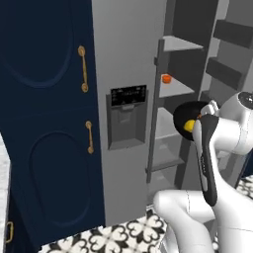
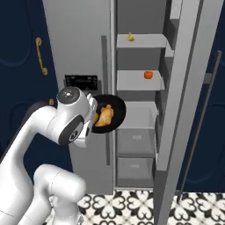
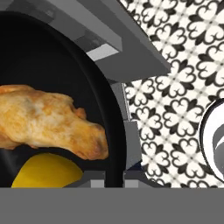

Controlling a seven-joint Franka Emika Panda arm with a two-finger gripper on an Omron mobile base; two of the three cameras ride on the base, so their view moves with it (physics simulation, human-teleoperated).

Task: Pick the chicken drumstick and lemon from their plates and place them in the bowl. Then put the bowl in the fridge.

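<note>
The black bowl (image 3: 43, 57) hangs in the air in front of the open fridge (image 1: 123, 49). My gripper (image 3: 114, 179) is shut on the bowl's rim. In the bowl lie the golden-brown chicken drumstick (image 3: 48, 122) and, beside it, the yellow lemon (image 3: 46, 173). From the left, the bowl (image 1: 184, 111) and lemon (image 1: 188, 126) show just beyond my hand. From the right, the bowl (image 2: 116, 115) with the drumstick (image 2: 104, 116) sits level with the fridge's middle shelf (image 2: 136, 110). The plates are out of view.
The fridge's right door (image 2: 180, 110) stands open, its left door with the dark dispenser (image 1: 127, 116) is closed. A small orange item (image 2: 148, 75) sits on one shelf, a yellow one (image 2: 130, 37) on the shelf above. Navy cabinets (image 1: 49, 123) stand left. The floor (image 2: 132, 204) is patterned tile.
</note>
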